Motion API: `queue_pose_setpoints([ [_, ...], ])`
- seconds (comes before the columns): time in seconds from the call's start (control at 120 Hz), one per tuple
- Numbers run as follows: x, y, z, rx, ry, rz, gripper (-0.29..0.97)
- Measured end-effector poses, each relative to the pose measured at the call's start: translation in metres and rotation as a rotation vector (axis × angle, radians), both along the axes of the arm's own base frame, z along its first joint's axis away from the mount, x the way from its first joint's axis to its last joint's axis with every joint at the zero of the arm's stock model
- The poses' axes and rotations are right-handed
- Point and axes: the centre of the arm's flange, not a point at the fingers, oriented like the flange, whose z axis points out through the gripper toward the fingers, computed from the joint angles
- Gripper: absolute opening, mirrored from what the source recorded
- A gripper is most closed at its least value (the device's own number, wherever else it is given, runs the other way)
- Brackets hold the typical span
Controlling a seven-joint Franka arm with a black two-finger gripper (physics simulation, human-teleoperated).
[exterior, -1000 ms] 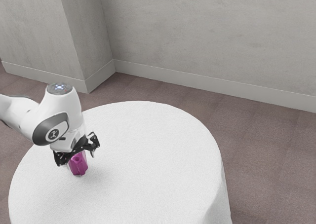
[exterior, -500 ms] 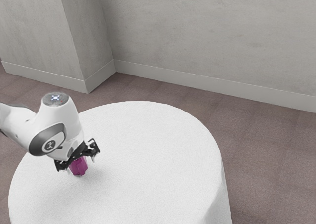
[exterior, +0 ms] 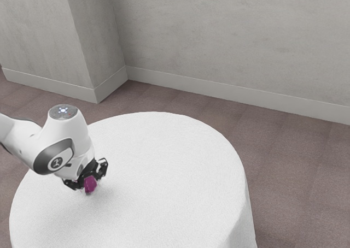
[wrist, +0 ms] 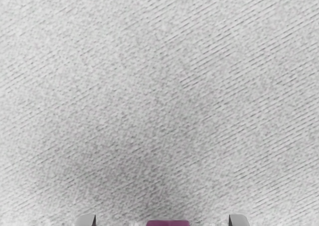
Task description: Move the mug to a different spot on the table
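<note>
A small magenta mug [exterior: 91,186] stands on the round white table [exterior: 164,160], near its edge at the exterior view's left. My black gripper [exterior: 87,182] has come straight down over it, and the hand covers most of the mug. In the wrist view a sliver of the mug [wrist: 167,222] shows midway between two grey fingertips [wrist: 85,219], with bare cloth on either side of it. The fingers stand wide apart and do not touch the mug, so the gripper is open.
The tablecloth [wrist: 159,86] stretches bare toward the exterior view's right. The table edge [exterior: 22,199] lies close behind the arm. Brown floor [exterior: 295,149] and grey walls surround the table.
My hand has sunk lower over the mug, so less of the mug shows now. The mug itself has stayed where it was.
</note>
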Motion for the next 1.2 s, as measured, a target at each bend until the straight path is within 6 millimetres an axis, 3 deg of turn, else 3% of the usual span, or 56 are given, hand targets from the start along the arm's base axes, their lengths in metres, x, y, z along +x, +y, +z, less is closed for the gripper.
queue_pose_setpoints([
  [0.167, 0.003, 0.001, 0.018, 0.022, -0.043, -0.014, 0.10],
  [0.35, 0.013, -0.002, 0.035, 0.062, -0.085, -0.065, 0.07],
  [0.617, 0.023, -0.044, 0.046, 0.077, -0.140, -0.176, 0.06],
  [0.8, 0.028, -0.069, 0.042, 0.057, -0.181, -0.237, 0.05],
  [1.2, 0.064, -0.081, 0.013, 0.028, -0.226, -0.323, -0.01],
])
